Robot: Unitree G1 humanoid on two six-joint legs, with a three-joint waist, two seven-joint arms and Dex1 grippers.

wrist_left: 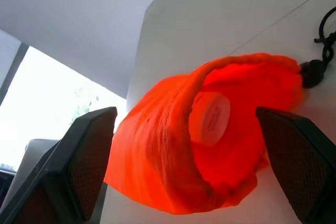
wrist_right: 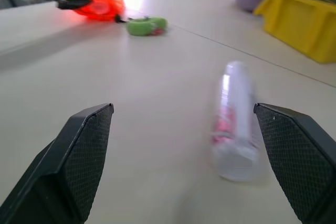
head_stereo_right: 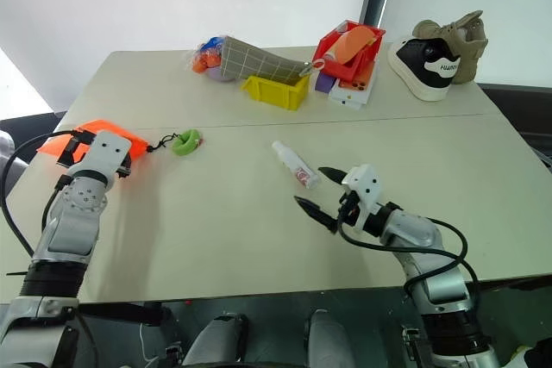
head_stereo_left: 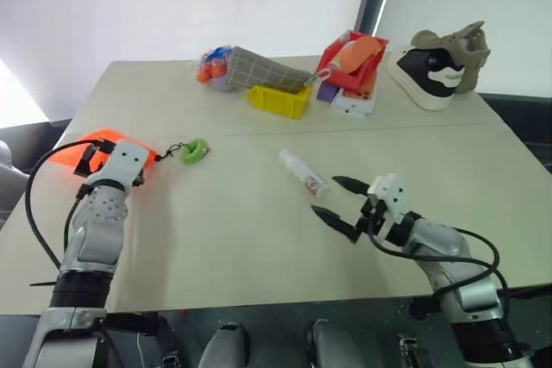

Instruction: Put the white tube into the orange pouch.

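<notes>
The white tube (head_stereo_left: 303, 173) lies flat on the table (head_stereo_left: 241, 239), near the middle, with its red-pink label facing up. It is not in the orange pouch (head_stereo_left: 86, 150), which lies far off at the table's left side. The right gripper (head_stereo_left: 341, 203) sits just beside the near end of the tube. Its two black fingers are spread wide apart and hold nothing. In the right wrist view the tube (wrist_right: 234, 119) lies between the two fingers, closer to one of them, and it does not touch either. The pouch is soft and bright, and its mouth gapes open toward the left gripper (wrist_left: 194, 171). A round white thing (wrist_left: 210, 117) shows inside the pouch. The left gripper is right at the pouch, fingers wide apart, one on each side of it, and they do not squeeze it. A thin black cord (head_stereo_left: 166, 154) runs from the pouch to a green ring (head_stereo_left: 194, 151) lying on the table. At the far edge of the table are a yellow bin (head_stereo_left: 278, 99), a red bin (head_stereo_left: 352, 61) and a shoe (head_stereo_left: 431, 72).
</notes>
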